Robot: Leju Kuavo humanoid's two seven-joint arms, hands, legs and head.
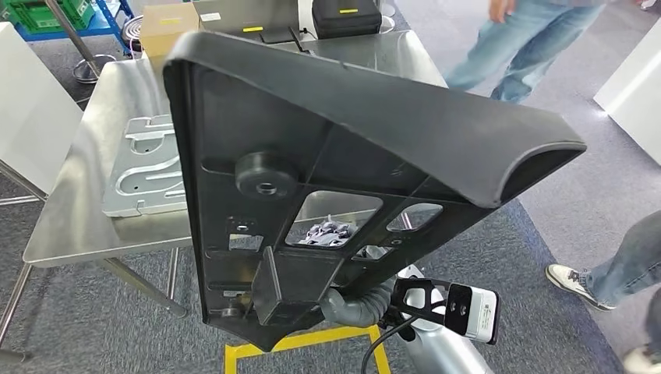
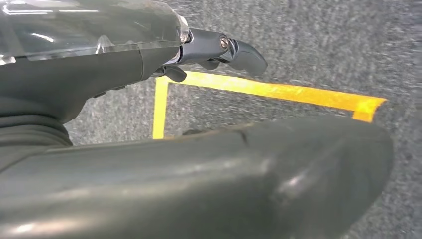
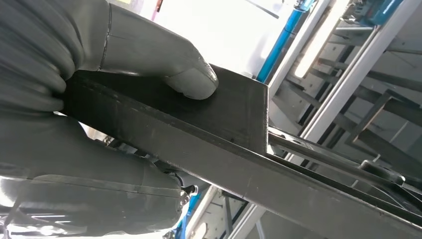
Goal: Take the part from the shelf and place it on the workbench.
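part: large black moulded plastic panel (image 1: 343, 148), roughly triangular, ribbed on the face toward the camera, with a round boss and several cut-out windows
pose: held up off the ground, tilted, rounded hollow edge at the upper right
position: in front of the steel workbench (image 1: 93, 195), not resting on it
hold: lower block clamped by the right hand (image 3: 99, 74)

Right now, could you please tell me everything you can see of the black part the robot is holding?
The part is a large, roughly triangular black panel, matte like moulded plastic. Its ribbed underside faces the head camera, with a round boss, a boxy block and several cut-out windows; one long edge curls into a rounded lip. It is held up tilted in front of the workbench. The right hand grips its edge, thumb pressed on top.
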